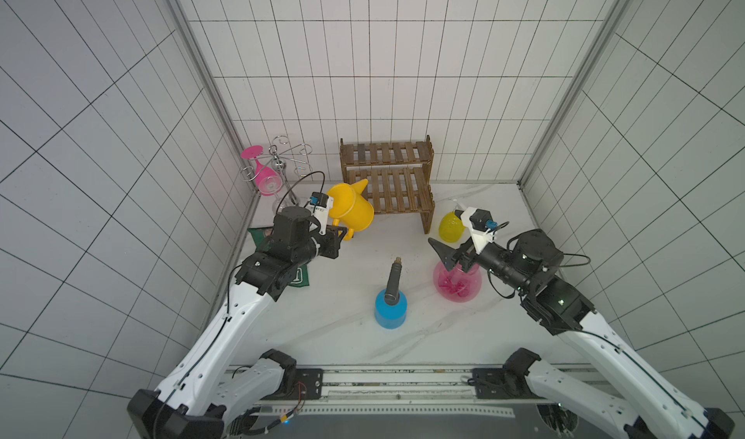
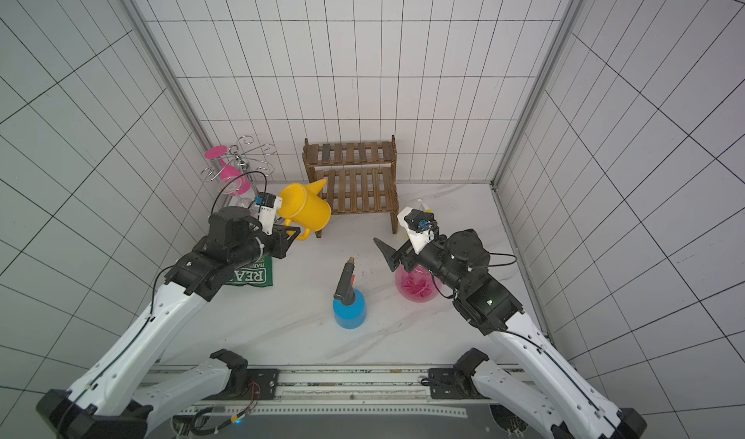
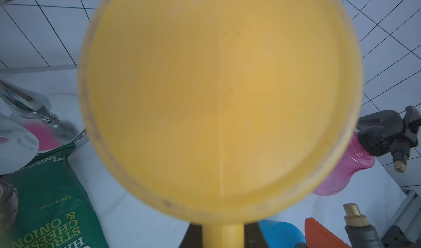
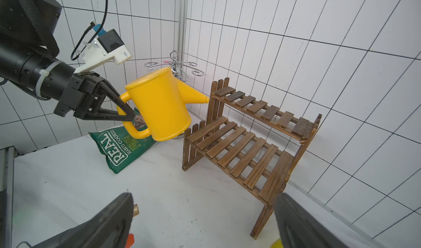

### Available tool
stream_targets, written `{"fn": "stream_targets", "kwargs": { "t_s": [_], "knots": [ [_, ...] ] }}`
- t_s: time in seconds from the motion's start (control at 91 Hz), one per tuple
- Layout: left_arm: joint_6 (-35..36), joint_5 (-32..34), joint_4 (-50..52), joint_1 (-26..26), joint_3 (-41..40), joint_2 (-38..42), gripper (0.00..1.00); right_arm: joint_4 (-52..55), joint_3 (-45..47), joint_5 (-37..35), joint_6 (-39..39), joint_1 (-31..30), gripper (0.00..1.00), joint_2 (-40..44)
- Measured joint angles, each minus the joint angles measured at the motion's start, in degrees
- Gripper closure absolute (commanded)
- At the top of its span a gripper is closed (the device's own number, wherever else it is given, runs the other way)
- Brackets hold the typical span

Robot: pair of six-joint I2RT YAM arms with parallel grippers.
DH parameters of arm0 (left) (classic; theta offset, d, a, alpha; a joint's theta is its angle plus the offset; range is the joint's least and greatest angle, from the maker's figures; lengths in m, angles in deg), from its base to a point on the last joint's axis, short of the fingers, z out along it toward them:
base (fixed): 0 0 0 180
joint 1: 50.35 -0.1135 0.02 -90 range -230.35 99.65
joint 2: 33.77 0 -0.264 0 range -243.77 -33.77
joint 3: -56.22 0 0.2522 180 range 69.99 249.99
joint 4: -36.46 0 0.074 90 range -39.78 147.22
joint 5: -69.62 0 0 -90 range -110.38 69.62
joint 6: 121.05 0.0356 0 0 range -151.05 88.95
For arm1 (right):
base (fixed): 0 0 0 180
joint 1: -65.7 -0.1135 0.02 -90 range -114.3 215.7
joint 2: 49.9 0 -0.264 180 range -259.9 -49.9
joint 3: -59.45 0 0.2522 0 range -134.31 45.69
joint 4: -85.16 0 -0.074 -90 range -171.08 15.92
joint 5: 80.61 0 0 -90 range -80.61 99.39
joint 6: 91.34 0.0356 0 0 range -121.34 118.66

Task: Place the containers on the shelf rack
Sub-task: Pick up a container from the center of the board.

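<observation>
My left gripper (image 1: 344,233) is shut on the handle of the yellow watering can (image 1: 354,211), which hangs tilted above the table. Its spout reaches the left end of the dark wooden shelf rack (image 1: 395,187); both shelves are bare. From the right wrist the can's spout is level with the upper shelf's left edge (image 4: 246,149). In the left wrist view the can's base (image 3: 218,99) fills the frame. My right gripper (image 1: 445,247) is open and holds nothing above the pink sprayer (image 1: 457,288). The blue bottle (image 1: 390,308) stands mid-table. The small yellow bottle (image 1: 449,225) stands right of the rack.
A green crisp bag (image 2: 250,276) lies under my left arm near the left wall. A chrome wire stand (image 1: 278,163) holding a pink wine glass (image 1: 264,177) fills the back left corner. Tiled walls close three sides.
</observation>
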Motion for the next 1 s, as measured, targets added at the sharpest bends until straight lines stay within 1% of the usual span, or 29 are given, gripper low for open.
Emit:
{"fn": "stream_targets", "kwargs": {
  "t_s": [0.11,0.209,0.319,0.385,0.451,0.484,0.55,0.638,0.693,0.803,0.901,0.956,1.0],
  "knots": [
    [1.4,-2.4,3.9,-1.3,4.2,-3.5,1.00,-0.2,1.6,-1.2,0.4,0.1,0.01,1.2],
    [5.0,-3.8,7.5,-1.6,8.7,-7.2,1.00,-0.3,2.8,-1.9,0.6,0.6,0.01,2.7],
    [8.9,-5.9,10.6,-1.9,11.6,-8.9,1.00,-0.4,3.7,-1.9,0.6,1.6,0.01,4.3],
    [9.2,-8.4,11.3,-2.5,12.2,-8.7,1.00,-0.4,4.1,-1.6,0.9,2.5,0.01,5.2],
    [6.5,-12.3,10.1,-4.1,12.0,-7.5,1.00,-0.4,4.2,-0.3,2.3,4.0,0.01,5.8],
    [3.5,-14.8,7.8,-5.2,11.0,-6.3,1.00,-0.6,4.2,0.9,3.7,5.2,0.01,5.8],
    [-5.6,-19.2,0.5,-6.7,7.6,-3.3,1.00,-1.4,3.8,4.6,8.4,8.6,0.01,5.0],
    [-21.7,-23.8,-12.5,-7.3,1.9,0.7,1.00,-3.6,0.9,9.0,15.9,11.8,0.01,1.7],
    [-31.3,-26.3,-19.5,-7.3,-0.2,1.5,1.00,-5.7,-1.9,11.8,20.2,12.3,0.01,-1.0],
    [-47.6,-30.8,-31.3,-7.3,-1.6,0.8,1.00,-7.6,-9.1,16.8,27.7,12.3,0.01,-7.0],
    [-59.0,-34.0,-40.8,-7.3,-2.2,-0.2,1.00,-8.0,-17.6,19.9,34.8,12.6,0.01,-12.5],
    [-62.8,-35.5,-44.6,-7.2,-2.2,-0.4,1.00,-8.6,-22.9,22.3,40.9,13.3,0.01,-16.1],
    [-64.5,-36.4,-46.9,-7.2,-2.2,-0.4,1.00,-9.7,-26.6,24.2,46.4,14.1,0.00,-19.1]
  ]
}}
